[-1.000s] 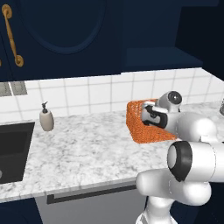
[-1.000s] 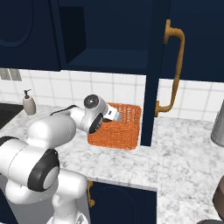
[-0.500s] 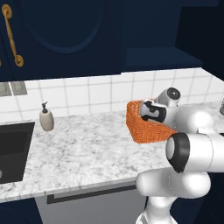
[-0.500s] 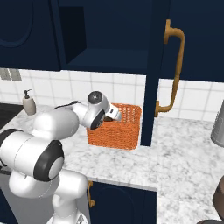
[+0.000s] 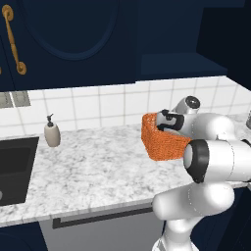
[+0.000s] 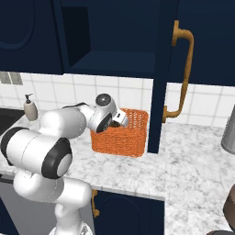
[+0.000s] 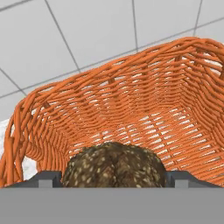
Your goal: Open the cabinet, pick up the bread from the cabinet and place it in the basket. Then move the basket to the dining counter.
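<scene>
The orange woven basket (image 5: 164, 144) (image 6: 121, 140) stands on the marble counter by the tiled wall, below the open navy cabinet (image 6: 114, 62). My gripper (image 5: 164, 120) (image 6: 121, 118) reaches over the basket's near rim and points inside. In the hand view a brown speckled bread (image 7: 114, 166) fills the space between my two finger tips (image 7: 49, 178), with the basket's mesh wall (image 7: 131, 105) right behind it. The gripper (image 7: 114, 179) is shut on the bread. The dining counter is out of view.
The cabinet's open door (image 6: 167, 69), with its gold handle, hangs just right of the basket. A soap dispenser (image 5: 51, 133) and a black sink (image 5: 12, 169) sit at the counter's left. A metal vessel (image 6: 228, 133) stands at the far right.
The hand has moved a little further over the basket's rim with the bread. The basket has stayed in place.
</scene>
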Robot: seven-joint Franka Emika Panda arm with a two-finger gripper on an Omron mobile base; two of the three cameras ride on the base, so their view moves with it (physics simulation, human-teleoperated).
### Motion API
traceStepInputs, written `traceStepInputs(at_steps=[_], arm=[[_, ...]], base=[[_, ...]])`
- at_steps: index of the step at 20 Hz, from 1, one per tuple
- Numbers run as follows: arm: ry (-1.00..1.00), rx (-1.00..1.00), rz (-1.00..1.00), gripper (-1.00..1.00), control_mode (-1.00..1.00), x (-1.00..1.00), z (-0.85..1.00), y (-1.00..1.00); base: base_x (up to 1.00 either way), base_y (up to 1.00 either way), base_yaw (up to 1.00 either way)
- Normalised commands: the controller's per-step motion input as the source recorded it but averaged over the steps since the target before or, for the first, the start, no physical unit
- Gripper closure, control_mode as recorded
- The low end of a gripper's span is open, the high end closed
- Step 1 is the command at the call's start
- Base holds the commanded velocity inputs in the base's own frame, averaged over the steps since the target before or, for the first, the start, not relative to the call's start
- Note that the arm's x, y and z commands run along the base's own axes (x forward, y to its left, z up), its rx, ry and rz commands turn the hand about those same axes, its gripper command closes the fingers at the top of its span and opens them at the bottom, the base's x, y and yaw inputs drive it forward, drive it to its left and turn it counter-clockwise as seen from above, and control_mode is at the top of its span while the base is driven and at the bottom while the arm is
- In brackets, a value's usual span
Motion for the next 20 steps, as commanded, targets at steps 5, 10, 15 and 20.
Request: traceStepInputs(at_steps=[5, 10, 15, 20], arm=[[0.00, 0.02, 0.00, 1.00, -1.00, 0.25, -0.12, 0.00], [0.00, 0.02, 0.00, 1.00, -1.00, 0.24, -0.02, -0.05], [0.00, 0.02, 0.00, 1.00, -1.00, 0.25, -0.14, 0.00], [0.00, 0.02, 0.00, 1.00, -1.00, 0.16, -0.34, 0.00]], base=[[0.00, 0.00, 0.00], [0.00, 0.00, 0.00], [0.00, 0.00, 0.00], [0.00, 0.00, 0.00]])
